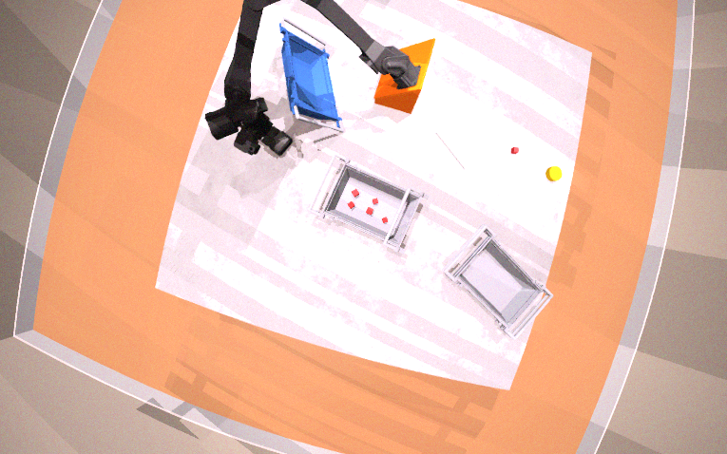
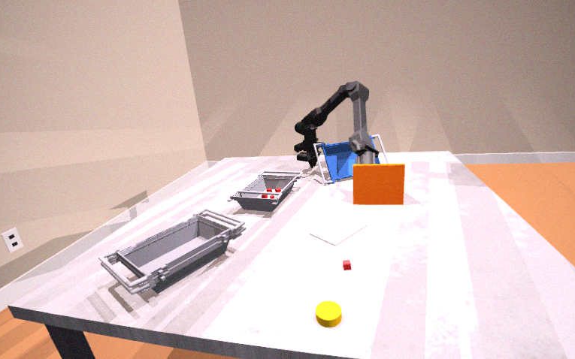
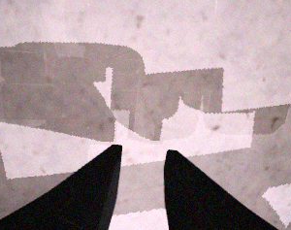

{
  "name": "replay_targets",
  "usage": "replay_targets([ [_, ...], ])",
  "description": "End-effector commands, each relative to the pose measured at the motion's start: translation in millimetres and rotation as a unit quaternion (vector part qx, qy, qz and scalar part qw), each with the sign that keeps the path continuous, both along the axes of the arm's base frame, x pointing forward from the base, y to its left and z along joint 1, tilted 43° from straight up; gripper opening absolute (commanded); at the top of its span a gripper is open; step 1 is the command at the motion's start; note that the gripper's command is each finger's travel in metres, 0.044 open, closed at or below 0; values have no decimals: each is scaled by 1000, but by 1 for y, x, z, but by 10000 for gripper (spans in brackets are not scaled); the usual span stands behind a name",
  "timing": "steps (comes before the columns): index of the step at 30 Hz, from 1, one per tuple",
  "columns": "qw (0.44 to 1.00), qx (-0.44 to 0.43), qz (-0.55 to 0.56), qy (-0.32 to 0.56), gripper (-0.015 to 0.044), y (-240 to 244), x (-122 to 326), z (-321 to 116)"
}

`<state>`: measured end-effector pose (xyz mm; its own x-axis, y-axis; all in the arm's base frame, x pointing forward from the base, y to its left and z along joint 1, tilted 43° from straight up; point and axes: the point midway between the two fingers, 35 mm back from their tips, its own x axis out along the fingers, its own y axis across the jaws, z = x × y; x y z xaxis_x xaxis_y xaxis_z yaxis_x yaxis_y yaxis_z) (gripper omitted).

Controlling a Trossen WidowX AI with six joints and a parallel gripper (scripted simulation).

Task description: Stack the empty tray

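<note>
The loaded grey tray (image 1: 377, 180) (image 2: 254, 203) stands mid-table with several red blocks (image 1: 370, 211) inside. One wire bar (image 1: 397, 215) (image 2: 258, 193) crosses its top near the end facing the empty tray. Its other bar (image 1: 321, 182) (image 2: 282, 172) is swung out over the opposite end. The empty grey tray (image 1: 509, 265) (image 2: 189, 265) stands upright apart from it, both bars out over its ends. My gripper (image 2: 312, 165) (image 3: 144, 157) points down beyond the outward bar's end, low over the table. Its fingers are part-open with a narrow, empty gap. Its exact height is unclear.
A blue tray (image 1: 313, 79) (image 2: 340, 161) with white bars stands tilted beside the arm. An orange block (image 1: 397, 100) (image 2: 378, 185) stands by the arm's base. A thin white sheet (image 2: 337, 234), a red cube (image 1: 514, 150) (image 2: 346, 265) and a yellow disc (image 1: 554, 173) (image 2: 328, 312) lie farther off.
</note>
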<state>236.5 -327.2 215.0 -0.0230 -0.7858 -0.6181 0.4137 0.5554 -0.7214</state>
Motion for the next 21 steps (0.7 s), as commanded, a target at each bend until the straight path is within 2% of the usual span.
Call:
replay_targets([
  [1, 999, 41, 27, 12, 88, 48, 45, -30],
  [7, 994, 77, 61, 48, 88, 136, 92, -67],
  [12, 990, 79, 86, 82, 88, 204, 109, -88],
  [21, 989, 78, 89, 86, 88, 204, 111, -99],
])
